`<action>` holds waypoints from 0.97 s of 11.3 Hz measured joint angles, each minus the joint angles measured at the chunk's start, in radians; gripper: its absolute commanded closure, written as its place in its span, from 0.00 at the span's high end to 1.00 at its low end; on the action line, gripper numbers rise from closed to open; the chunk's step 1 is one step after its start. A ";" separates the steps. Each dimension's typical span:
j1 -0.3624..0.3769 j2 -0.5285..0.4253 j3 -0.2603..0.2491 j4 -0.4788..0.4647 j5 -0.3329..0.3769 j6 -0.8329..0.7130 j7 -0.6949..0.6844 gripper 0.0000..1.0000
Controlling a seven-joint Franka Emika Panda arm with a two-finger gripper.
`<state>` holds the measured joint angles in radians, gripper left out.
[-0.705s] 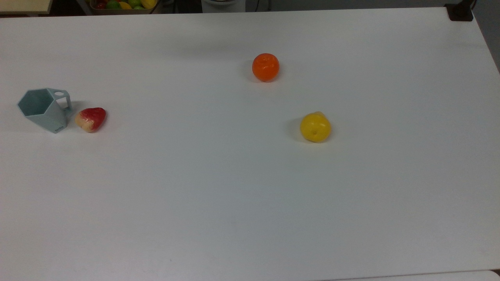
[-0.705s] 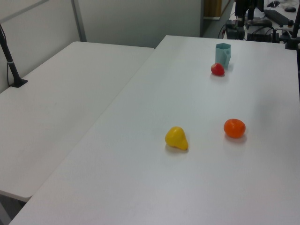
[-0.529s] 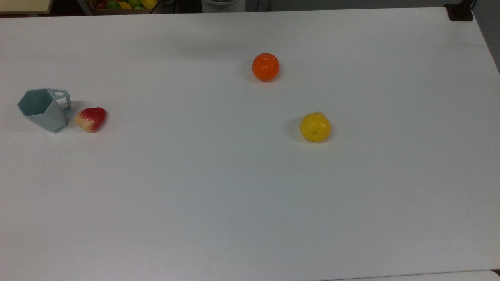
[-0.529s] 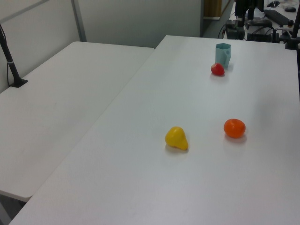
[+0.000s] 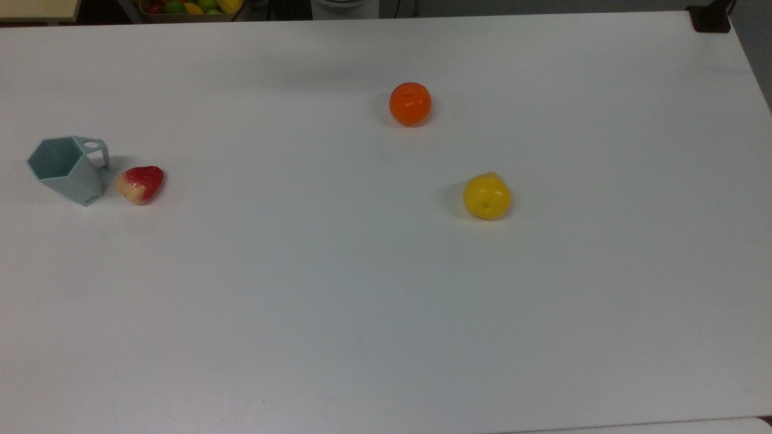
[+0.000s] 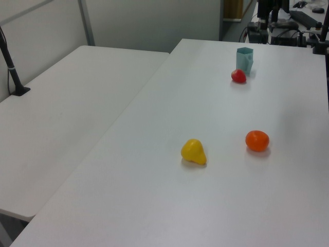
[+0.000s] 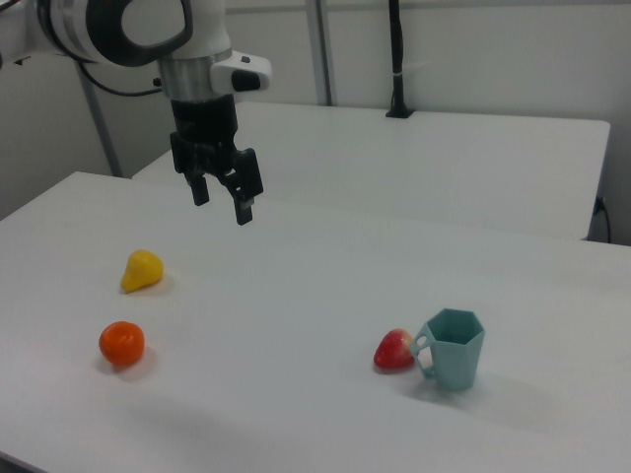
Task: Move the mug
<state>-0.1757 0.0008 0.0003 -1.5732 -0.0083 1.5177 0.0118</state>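
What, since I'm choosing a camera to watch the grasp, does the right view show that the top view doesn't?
The right view adds the arm with its gripper, fingers open, hanging above the table well away from the mug, plus a second table behind. The top view adds a bin of fruit beyond the far edge and a black mount at a corner. Both share the upright mug, the red fruit beside its handle, the orange and the yellow fruit.
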 measured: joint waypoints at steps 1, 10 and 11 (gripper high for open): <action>0.000 0.000 0.000 0.000 0.000 0.000 0.000 1.00; -0.019 0.000 -0.002 0.000 -0.001 0.000 0.000 1.00; -0.043 0.000 -0.002 0.000 -0.001 0.000 -0.001 1.00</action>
<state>-0.2185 0.0008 -0.0018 -1.5732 -0.0092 1.5177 0.0109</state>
